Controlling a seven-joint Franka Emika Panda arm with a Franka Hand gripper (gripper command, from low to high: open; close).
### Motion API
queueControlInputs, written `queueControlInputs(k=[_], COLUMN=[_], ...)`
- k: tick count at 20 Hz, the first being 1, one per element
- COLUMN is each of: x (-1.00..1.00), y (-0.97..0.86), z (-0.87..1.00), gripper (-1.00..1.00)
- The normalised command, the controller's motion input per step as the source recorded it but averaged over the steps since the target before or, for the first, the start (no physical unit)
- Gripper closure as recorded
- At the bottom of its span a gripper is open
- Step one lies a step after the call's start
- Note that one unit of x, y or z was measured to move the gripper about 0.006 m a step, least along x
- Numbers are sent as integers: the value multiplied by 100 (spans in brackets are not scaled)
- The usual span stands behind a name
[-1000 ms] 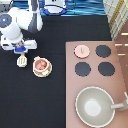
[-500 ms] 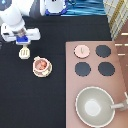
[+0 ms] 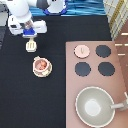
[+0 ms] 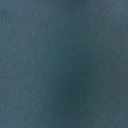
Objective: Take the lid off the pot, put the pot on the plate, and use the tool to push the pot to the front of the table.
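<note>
A: Looking at your exterior view, where's the pincer (image 3: 31, 39)?
B: Up at the top left, clamped on the tool (image 3: 31, 45), whose slotted blade hangs just above the pot (image 3: 42, 65).
A: And the pot?
B: You'll see it sitting on the plate (image 3: 35, 72) on the black bench (image 3: 30, 100). The lid (image 3: 82, 50) lies on the stove panel (image 3: 120, 65), on one of the burners. Your wrist view shows only blank grey-blue.

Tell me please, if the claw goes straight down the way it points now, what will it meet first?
Most likely the pot. The claw is clamped on the tool's handle, at the exterior view's upper left, above the pot sitting on the plate. The height of the gap between them is unclear.
</note>
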Motion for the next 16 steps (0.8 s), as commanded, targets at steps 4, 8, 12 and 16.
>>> queueControlInputs(k=[4,8,12,16], x=[-39,16,78,98], y=[9,-4,2,2], z=[-75,-60,-17,18], gripper=[100,100,100,100])
